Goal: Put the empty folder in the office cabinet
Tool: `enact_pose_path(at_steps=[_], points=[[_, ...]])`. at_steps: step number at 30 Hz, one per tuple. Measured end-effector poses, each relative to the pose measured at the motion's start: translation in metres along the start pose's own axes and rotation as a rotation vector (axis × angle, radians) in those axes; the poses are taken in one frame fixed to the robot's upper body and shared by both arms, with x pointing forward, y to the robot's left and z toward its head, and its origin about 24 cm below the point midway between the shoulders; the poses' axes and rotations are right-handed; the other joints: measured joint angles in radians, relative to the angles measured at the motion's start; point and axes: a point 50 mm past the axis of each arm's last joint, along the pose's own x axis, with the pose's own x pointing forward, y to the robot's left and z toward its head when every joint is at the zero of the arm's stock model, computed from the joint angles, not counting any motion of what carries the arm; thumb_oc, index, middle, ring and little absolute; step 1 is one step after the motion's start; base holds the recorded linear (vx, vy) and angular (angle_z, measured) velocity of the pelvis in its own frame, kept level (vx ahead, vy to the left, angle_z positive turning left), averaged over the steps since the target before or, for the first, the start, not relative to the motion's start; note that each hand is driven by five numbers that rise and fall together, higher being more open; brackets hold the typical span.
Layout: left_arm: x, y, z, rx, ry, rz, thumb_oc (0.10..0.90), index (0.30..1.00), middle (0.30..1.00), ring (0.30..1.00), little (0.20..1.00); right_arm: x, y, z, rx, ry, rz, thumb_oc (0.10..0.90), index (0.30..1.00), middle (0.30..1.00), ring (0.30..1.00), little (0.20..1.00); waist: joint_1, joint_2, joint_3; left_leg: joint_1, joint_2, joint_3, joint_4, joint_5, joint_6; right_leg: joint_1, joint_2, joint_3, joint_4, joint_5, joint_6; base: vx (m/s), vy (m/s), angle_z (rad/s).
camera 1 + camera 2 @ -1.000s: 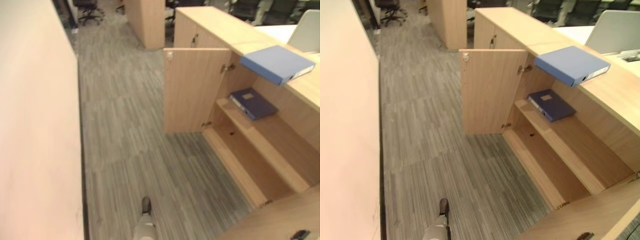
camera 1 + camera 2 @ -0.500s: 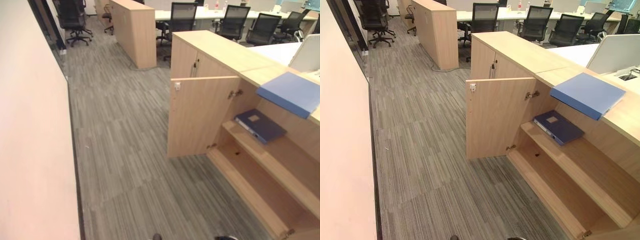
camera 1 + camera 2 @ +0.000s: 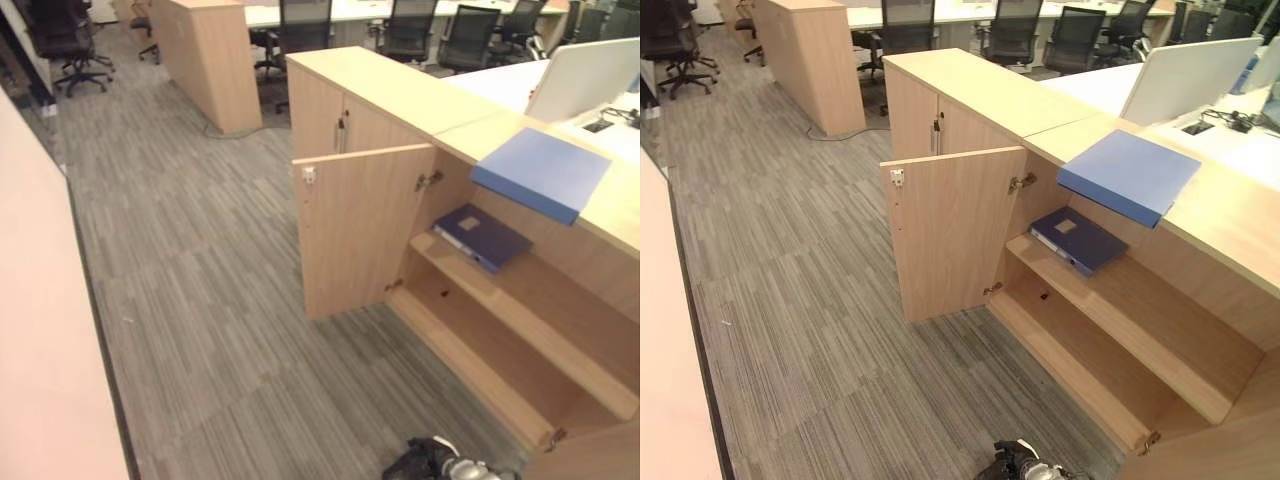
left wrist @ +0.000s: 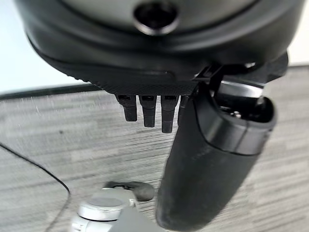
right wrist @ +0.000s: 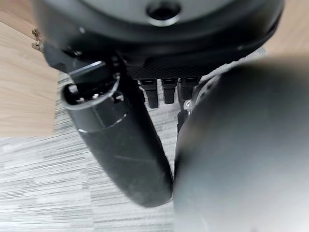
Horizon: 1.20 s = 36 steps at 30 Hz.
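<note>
A light blue folder lies flat on top of the wooden office cabinet, partly overhanging its front edge. Below it two cabinet doors stand open. A dark blue folder lies on the upper shelf inside. The lower shelf is bare. My left hand hangs over the grey carpet with straight fingers and holds nothing. My right hand also hangs open over the carpet beside light wood, and it shows dark at the low edge of the left eye view, well short of both folders.
A pale partition wall runs along the left. Grey carpet stretches between it and the cabinet. A second wooden cabinet, office chairs and desks stand at the back. A white panel rises behind the cabinet top.
The whole picture has shifted, so the camera has moved; more of the cabinet's inside and top shows. The folders lie as before. My right hand has come in at the bottom edge.
</note>
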Motion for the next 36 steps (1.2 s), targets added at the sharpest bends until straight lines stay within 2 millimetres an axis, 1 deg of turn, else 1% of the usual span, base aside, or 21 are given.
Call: enact_pose_path(at_steps=[2,3,6,9,10,14,17,18,20,21,23,24,25,26,27,29,30,32,33,35,36], points=[[0.0,-0.008,-0.002,-0.017,0.024,-0.013,0.8,0.9,0.9,0.9,0.9,-0.001,-0.011,-0.005,0.019,0.011,-0.032,0.8,0.9,0.9,0.9,0.9,-0.004,0.02,0.004,-0.004,0.04,-0.034,0.0,-0.027,-0.037,-0.005,0.021,-0.033,0.023,0.007,-0.046,0.29,-0.14,0.14],[0.0,-0.012,-0.005,-0.027,0.032,-0.02,0.8,0.9,0.9,0.9,0.9,-0.002,-0.017,-0.009,0.017,0.028,-0.049,0.8,0.9,0.9,0.9,0.9,-0.008,0.038,0.004,-0.003,0.063,-0.04,0.0,-0.035,-0.05,-0.007,0.03,-0.034,0.049,-0.018,-0.044,0.35,-0.176,0.3],[0.0,-0.015,-0.005,-0.004,0.044,-0.027,0.8,0.9,0.9,0.9,0.9,-0.005,-0.031,-0.022,0.054,0.07,-0.088,0.8,0.9,0.9,0.9,0.9,-0.031,0.047,0.0,-0.028,0.119,-0.058,0.043,-0.052,-0.064,-0.008,0.065,-0.054,0.086,-0.076,-0.123,0.23,-0.157,0.12],[0.001,-0.019,0.003,0.051,0.029,-0.038,0.8,0.9,0.9,0.9,0.9,-0.006,-0.038,-0.019,0.108,0.062,-0.12,0.8,0.9,0.9,0.9,0.9,-0.054,0.045,-0.008,-0.045,0.139,-0.067,0.049,-0.057,-0.075,-0.034,0.051,-0.063,0.165,-0.128,-0.187,0.22,-0.127,0.13],[0.002,-0.024,0.008,0.065,0.013,-0.047,0.8,0.9,0.9,0.9,0.9,-0.006,-0.041,-0.022,0.128,0.068,-0.134,0.8,0.9,0.9,0.9,0.9,-0.066,0.044,-0.01,-0.044,0.151,-0.071,0.049,-0.061,-0.09,-0.04,0.046,-0.063,0.201,-0.15,-0.184,0.13,-0.063,0.07],[0.003,-0.03,0.034,0.123,-0.069,-0.057,0.8,0.9,0.9,0.9,0.9,-0.009,-0.049,-0.03,0.194,0.084,-0.175,0.8,0.9,0.9,0.9,0.9,-0.113,0.033,-0.018,-0.031,0.168,-0.068,0.04,-0.041,-0.148,-0.064,0.013,-0.037,0.312,-0.209,-0.289,0.19,-0.161,0.16],[0.002,-0.043,0.051,0.172,-0.133,-0.094,0.8,0.9,0.9,0.9,0.9,-0.009,-0.047,-0.03,0.21,0.083,-0.174,0.8,0.9,0.9,0.9,0.9,-0.121,0.047,-0.016,-0.015,0.184,-0.04,0.056,-0.025,-0.172,-0.05,0.039,-0.026,0.316,-0.221,-0.287,0.2,-0.337,-0.22],[0.002,-0.037,0.057,0.259,-0.161,-0.081,0.8,0.9,0.9,0.9,0.9,-0.005,-0.032,-0.023,0.227,0.07,-0.138,0.8,0.9,0.9,0.9,0.9,-0.122,0.02,-0.017,-0.014,0.206,0.004,0.19,-0.051,-0.218,-0.03,0.091,-0.02,0.271,-0.251,-0.291,0.2,-0.348,-0.94],[0.001,-0.026,0.063,0.286,-0.199,-0.057,0.8,0.9,0.9,0.9,0.9,-0.002,-0.014,-0.018,0.237,0.057,-0.092,0.8,0.9,0.9,0.9,0.9,-0.113,-0.003,-0.019,-0.044,0.267,0.012,0.43,-0.052,-0.232,0.001,0.178,0.092,0.189,-0.237,-0.311,0.14,-0.243,-1.77],[-0.004,-0.022,0.081,0.36,-0.297,-0.047,0.8,0.9,0.9,0.9,0.9,-0.003,-0.006,-0.027,0.237,0.071,-0.073,0.8,0.9,0.9,0.9,0.9,-0.084,0.005,-0.031,-0.128,0.344,-0.084,0.721,0.042,-0.249,0.069,0.262,0.193,0.073,-0.208,-0.336,0.13,-0.131,-1.98],[-0.011,-0.032,0.098,0.45,-0.398,-0.083,0.8,0.9,0.9,0.9,0.9,-0.004,-0.014,-0.032,0.23,0.085,-0.099,0.8,0.9,0.9,0.9,0.9,-0.076,0.019,-0.031,-0.225,0.363,-0.178,0.903,0.019,-0.229,0.089,0.309,0.285,0.035,-0.206,-0.347,0.06,0.002,-1.82],[-0.019,-0.04,0.116,0.493,-0.502,-0.12,0.8,0.9,0.9,0.9,0.9,-0.006,-0.024,-0.038,0.223,0.116,-0.127,0.8,0.9,0.9,0.9,0.9,-0.063,0.017,-0.022,-0.262,0.36,-0.168,0.841,-0.019,-0.211,0.096,0.318,0.338,0.021,-0.187,-0.342,0.07,0.133,-1.51],[-0.023,-0.048,0.125,0.489,-0.543,-0.139,0.8,0.9,0.9,0.9,0.9,-0.008,-0.029,-0.041,0.218,0.126,-0.146,0.8,0.9,0.9,0.9,0.9,-0.083,0.016,-0.02,-0.293,0.361,-0.171,0.803,-0.019,-0.212,0.108,0.319,0.354,0.013,-0.186,-0.342,0.07,0.132,-1.2],[-0.027,-0.057,0.135,0.49,-0.578,-0.168,0.8,0.9,0.9,0.9,0.9,-0.01,-0.035,-0.046,0.214,0.141,-0.168,0.8,0.9,0.9,0.9,0.9,-0.096,0.018,-0.017,-0.327,0.352,-0.165,0.732,-0.015,-0.215,0.125,0.32,0.375,0.002,-0.187,-0.335,0.08,0.173,-0.48],[-0.036,-0.066,0.144,0.502,-0.64,-0.199,0.8,0.9,0.9,0.9,0.9,-0.013,-0.041,-0.056,0.212,0.167,-0.192,0.8,0.9,0.9,0.9,0.9,-0.104,0.004,-0.003,-0.328,0.329,-0.187,0.561,-0.008,-0.217,0.159,0.321,0.394,-0.041,-0.173,-0.321,0.09,0.152,-0.64],[-0.042,-0.073,0.149,0.532,-0.69,-0.226,0.8,0.9,0.9,0.9,0.9,-0.016,-0.048,-0.062,0.204,0.182,-0.208,0.8,0.9,0.9,0.9,0.9,-0.093,0.015,0.008,-0.324,0.315,-0.195,0.394,0.038,-0.223,0.182,0.33,0.452,-0.051,-0.171,-0.314,0.17,0.215,-0.98],[-0.045,-0.08,0.149,0.574,-0.701,-0.258,0.8,0.9,0.9,0.9,0.9,-0.019,-0.055,-0.069,0.185,0.204,-0.223,0.8,0.9,0.9,0.9,0.9,-0.086,0.026,0.007,-0.309,0.276,-0.289,0.147,0.081,-0.246,0.204,0.344,0.512,-0.083,-0.168,-0.301,0.23,0.248,-1.09],[-0.044,-0.083,0.147,0.599,-0.694,-0.272,0.8,0.9,0.9,0.9,0.9,-0.021,-0.059,-0.07,0.166,0.205,-0.226,0.8,0.9,0.9,0.9,0.9,-0.084,0.034,0.028,-0.315,0.243,-0.343,0.033,0.129,-0.246,0.232,0.355,0.567,-0.104,-0.149,-0.275,0.18,0.217,-0.89],[-0.043,-0.083,0.141,0.596,-0.674,-0.276,0.8,0.9,0.9,0.9,0.9,-0.021,-0.059,-0.071,0.169,0.207,-0.228,0.8,0.9,0.9,0.9,0.9,-0.072,0.044,0.036,-0.312,0.21,-0.452,-0.004,0.139,-0.253,0.253,0.352,0.592,-0.13,-0.144,-0.266,0.08,0.14,-1.04],[-0.039,-0.083,0.124,0.589,-0.627,-0.287,0.8,0.9,0.9,0.9,0.9,-0.022,-0.064,-0.071,0.189,0.202,-0.24,0.8,0.9,0.9,0.9,0.9,-0.04,0.085,0.044,-0.296,0.192,-0.476,0.001,0.157,-0.23,0.259,0.36,0.67,-0.123,-0.144,-0.231,0.05,0.255,-1.29],[-0.038,-0.083,0.11,0.591,-0.594,-0.302,0.8,0.9,0.9,0.9,0.9,-0.024,-0.068,-0.075,0.187,0.206,-0.247,0.8,0.9,0.9,0.9,0.9,-0.038,0.133,0.032,-0.283,0.195,-0.495,0.002,0.156,-0.186,0.268,0.371,0.687,-0.127,-0.143,-0.204,0.09,0.339,-1.05]])
